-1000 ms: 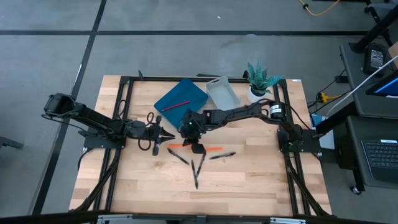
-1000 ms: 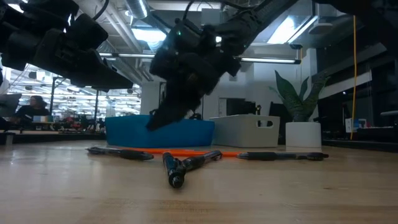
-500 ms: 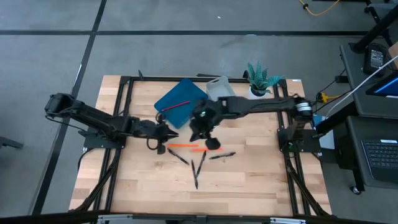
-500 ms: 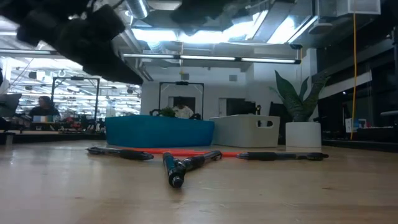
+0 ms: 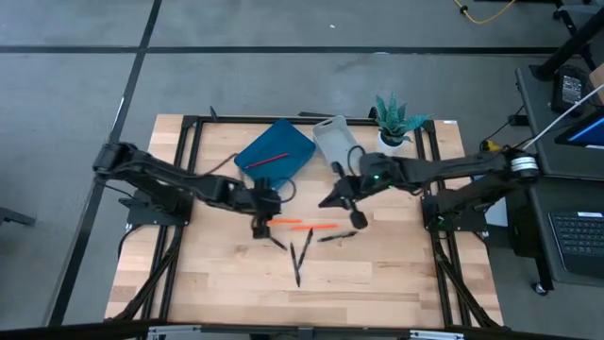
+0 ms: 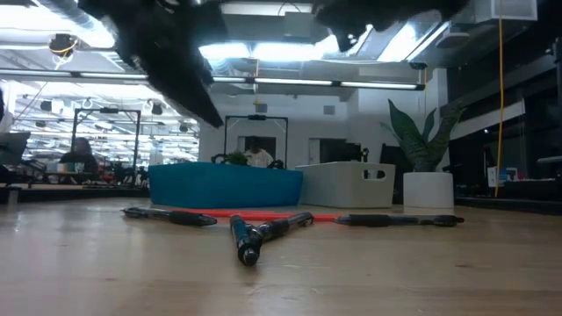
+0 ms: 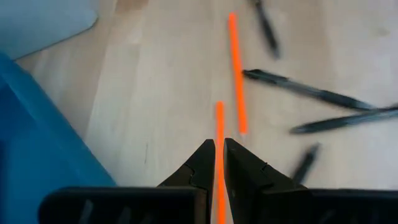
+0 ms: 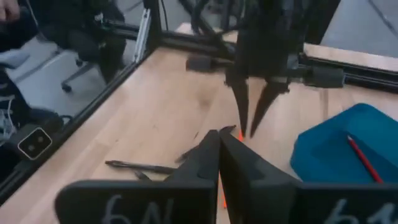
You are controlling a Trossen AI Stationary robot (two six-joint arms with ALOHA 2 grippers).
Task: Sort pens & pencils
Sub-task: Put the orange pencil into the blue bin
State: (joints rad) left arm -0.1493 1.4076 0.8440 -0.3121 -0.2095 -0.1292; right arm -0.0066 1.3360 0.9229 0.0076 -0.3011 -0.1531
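Wooden table (image 5: 217, 274) shows no readable writing on pens (image 5: 298, 260).

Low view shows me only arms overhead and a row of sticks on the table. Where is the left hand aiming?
Observer: The left hand hangs above an orange pencil, with its fingers a little apart, one on either side of it.
Operator: Anything in the blue tray? I only see its wall.
Observer: One red pencil lies in the blue tray.
Operator: And the right hand?
Observer: The right hand is shut, with nothing in it that I can see. It is up over the table between the pens and the grey bin.
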